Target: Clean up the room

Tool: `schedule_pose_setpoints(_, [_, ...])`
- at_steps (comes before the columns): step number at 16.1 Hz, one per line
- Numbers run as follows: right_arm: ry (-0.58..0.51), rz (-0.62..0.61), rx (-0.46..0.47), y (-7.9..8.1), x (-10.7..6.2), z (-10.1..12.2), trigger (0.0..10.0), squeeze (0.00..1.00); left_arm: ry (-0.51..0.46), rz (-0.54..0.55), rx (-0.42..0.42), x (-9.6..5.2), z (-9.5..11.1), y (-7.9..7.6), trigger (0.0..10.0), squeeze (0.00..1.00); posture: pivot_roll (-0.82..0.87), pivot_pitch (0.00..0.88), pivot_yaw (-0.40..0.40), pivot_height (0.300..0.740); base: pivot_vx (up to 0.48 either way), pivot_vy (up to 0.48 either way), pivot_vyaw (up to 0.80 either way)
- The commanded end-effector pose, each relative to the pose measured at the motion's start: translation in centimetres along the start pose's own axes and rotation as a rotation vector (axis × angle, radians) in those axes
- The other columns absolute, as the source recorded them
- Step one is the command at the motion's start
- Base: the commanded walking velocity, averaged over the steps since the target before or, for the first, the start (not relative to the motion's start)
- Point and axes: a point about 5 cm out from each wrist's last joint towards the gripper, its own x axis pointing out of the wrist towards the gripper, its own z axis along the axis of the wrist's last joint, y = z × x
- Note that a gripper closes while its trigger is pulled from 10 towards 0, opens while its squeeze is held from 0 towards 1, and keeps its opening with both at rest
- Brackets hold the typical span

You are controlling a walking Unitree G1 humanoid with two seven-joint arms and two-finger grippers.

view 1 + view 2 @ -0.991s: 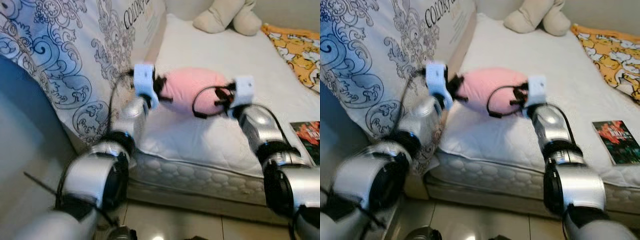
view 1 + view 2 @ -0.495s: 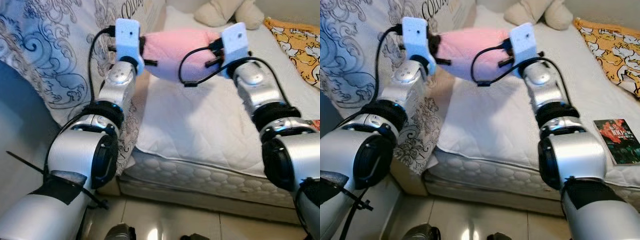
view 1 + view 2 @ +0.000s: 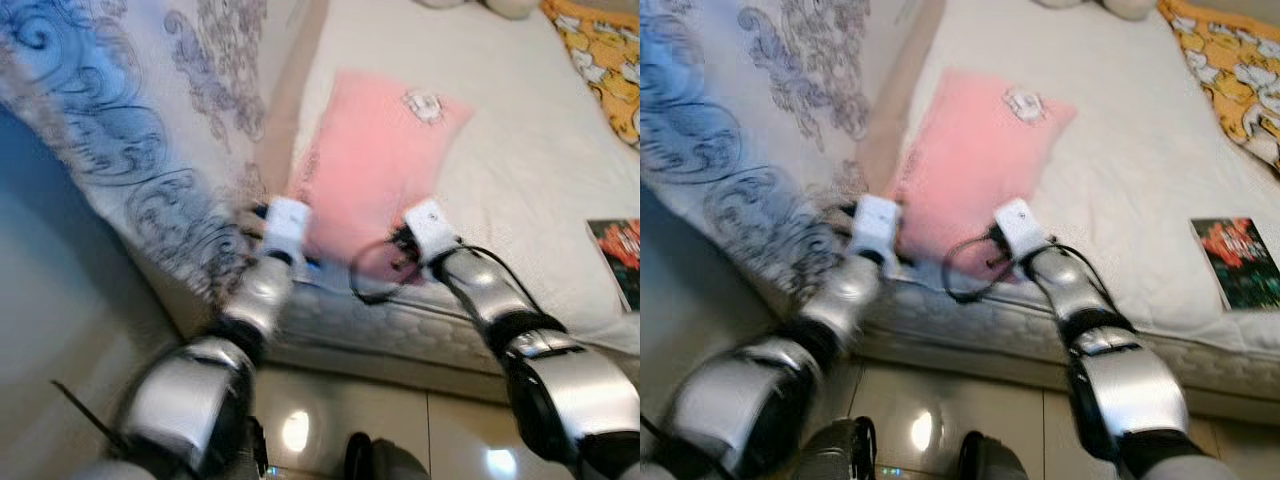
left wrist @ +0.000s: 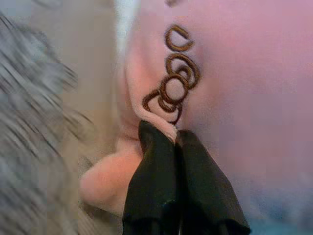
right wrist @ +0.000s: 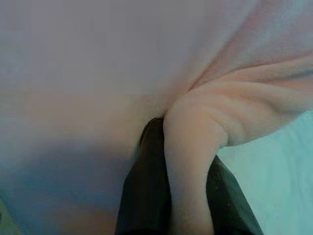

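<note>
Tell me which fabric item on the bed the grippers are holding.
The pink pillow, near the mattress edge; the yellow cartoon-print blanket lies far right, untouched.

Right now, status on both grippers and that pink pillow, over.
Left gripper shut on pink pillow, near edge. Right gripper shut on same edge. Pillow held at mattress's near edge. Book off to the right, clear.

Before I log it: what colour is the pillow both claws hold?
Pink pillow, with brown ring stitching clearest in the left wrist view.
</note>
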Motion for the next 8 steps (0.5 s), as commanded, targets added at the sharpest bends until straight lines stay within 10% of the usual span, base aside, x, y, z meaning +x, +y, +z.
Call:
schedule_pose_setpoints(1, [0.063, -0.005, -0.014, -0.7, -0.8, -1.7, 0.0, 0.0, 0.024, -0.057, -0.003, -0.4, -0.7, -2.0, 4.0, 0.0, 0.01, 0.27, -0.118, 0.74, 0.0, 0.0, 0.0])
schedule_pose_setpoints(2, [0.075, -0.059, -0.012, -1.8, -1.3, -2.1, 0.0, 0.0, 0.013, -0.075, -0.026, -0.3, -0.2, -3.0, 10.0, 0.0, 0.0, 0.263, -0.116, 0.74, 0.0, 0.0, 0.0])
schedule_pose_setpoints(3, [0.072, -0.112, 0.009, -3.0, -1.6, -2.0, 10.0, 0.0, -0.008, -0.077, -0.055, -0.1, 0.5, -3.3, 10.0, 0.0, -0.01, 0.255, -0.11, 0.74, 0.0, 0.0, 0.0])
schedule_pose_setpoints(4, [0.049, -0.172, 0.051, -4.1, -2.0, -1.7, 10.0, 0.0, -0.035, -0.071, -0.082, 0.1, 1.4, -3.4, 10.0, 0.0, -0.02, 0.249, -0.104, 0.74, 0.0, 0.0, 0.0])
schedule_pose_setpoints(5, [0.02, -0.255, 0.107, -5.5, -2.5, -1.5, 10.0, 1.0, -0.085, -0.082, -0.095, 0.2, 2.5, -3.8, 10.0, 0.28, -0.02, 0.242, -0.1, 0.74, 0.0, 0.0, 0.0])
schedule_pose_setpoints(6, [-0.019, -0.318, 0.163, -6.5, -2.9, -1.2, 10.0, 1.0, -0.13, -0.09, -0.111, 0.3, 3.3, -4.0, 10.0, 1.0, -0.03, 0.23, -0.095, 0.74, 0.0, 0.0, 0.0])
schedule_pose_setpoints(8, [-0.132, -0.385, 0.315, -7.3, -3.3, -0.5, 10.0, 1.0, -0.238, -0.073, -0.104, 0.3, 4.9, -3.3, 10.0, 1.0, -0.04, 0.203, -0.084, 0.74, 0.0, 0.0, 0.0])
